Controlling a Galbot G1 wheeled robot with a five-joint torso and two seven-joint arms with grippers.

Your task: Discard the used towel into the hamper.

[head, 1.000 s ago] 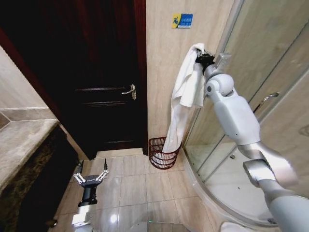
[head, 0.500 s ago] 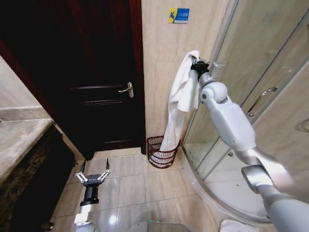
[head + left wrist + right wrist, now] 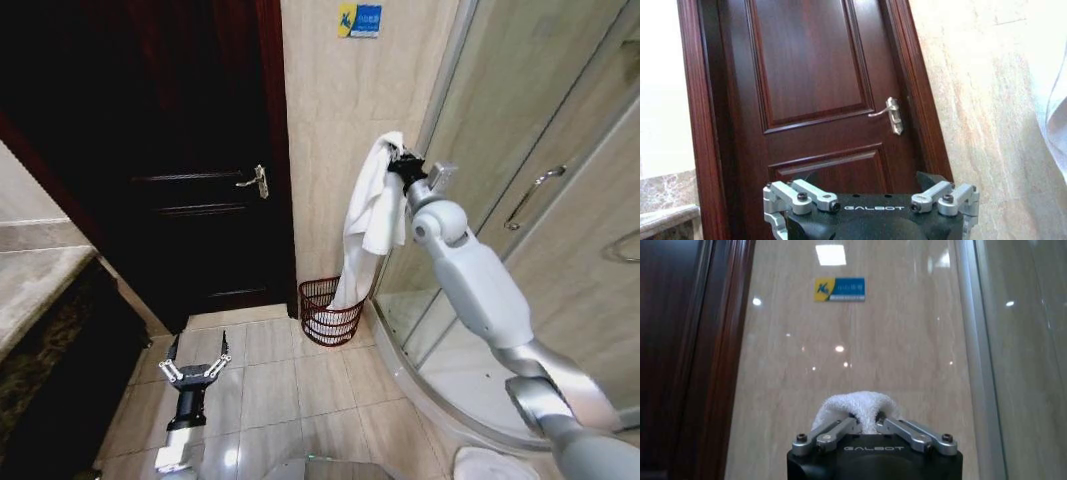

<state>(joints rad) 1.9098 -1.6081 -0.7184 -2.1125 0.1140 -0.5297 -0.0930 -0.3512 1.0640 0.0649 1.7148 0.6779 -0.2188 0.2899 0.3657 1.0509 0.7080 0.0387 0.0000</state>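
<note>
1. Head view: R pincer [image 3: 403,163] is raised high by the wall [image 3: 340,120], clamped on the top of the white towel [image 3: 372,205]. Towel hangs down in a long fold; its lower end reaches into the hamper [image 3: 330,313].
2. Hamper sits on the tiled floor [image 3: 290,385] against the wall, between the dark door [image 3: 180,150] and the shower glass [image 3: 520,150], just beside the curved shower base.
3. R wrist view adds the grip detail: both fingers [image 3: 833,432] pinch a bunched hump of towel [image 3: 853,407], with the blue/yellow sign [image 3: 840,289] on the wall above. Hamper is out of this frame.
4. L pincer [image 3: 193,366] hangs low over the floor near the door, fingers spread wide, holding nothing.
5. L wrist view faces the door [image 3: 813,75] and its handle [image 3: 890,114]; a strip of towel [image 3: 1057,120] shows at the frame edge.
6. Room: open floor tiles lie between L pincer and hamper. Hamper is hemmed by the wall behind and the shower base on 1 side. A stone worktop [image 3: 35,290] edges the robot's left.
</note>
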